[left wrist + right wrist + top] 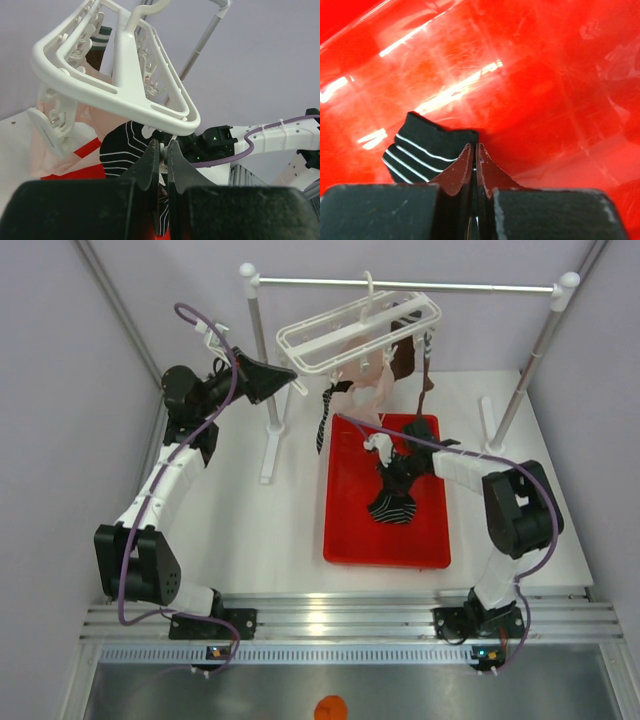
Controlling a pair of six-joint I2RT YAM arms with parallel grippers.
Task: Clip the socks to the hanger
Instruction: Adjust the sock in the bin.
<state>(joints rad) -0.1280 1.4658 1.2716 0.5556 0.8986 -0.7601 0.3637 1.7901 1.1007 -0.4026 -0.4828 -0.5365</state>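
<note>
The hanger (355, 330) hangs from the rail (400, 284), just above and ahead of the left gripper (162, 145). That gripper's tips close on a peg (162, 162) under the hanger's near corner. Beyond those tips and lower down lie the tray (70, 175) and the right arm (270, 137). Cloth (90, 120) and hung socks (405, 360) dangle under the hanger, left of the tips. The right gripper (472, 147) points down into the tray and pinches a sock (425, 145). The sock spreads left of its fingers, with tray floor all around.
</note>
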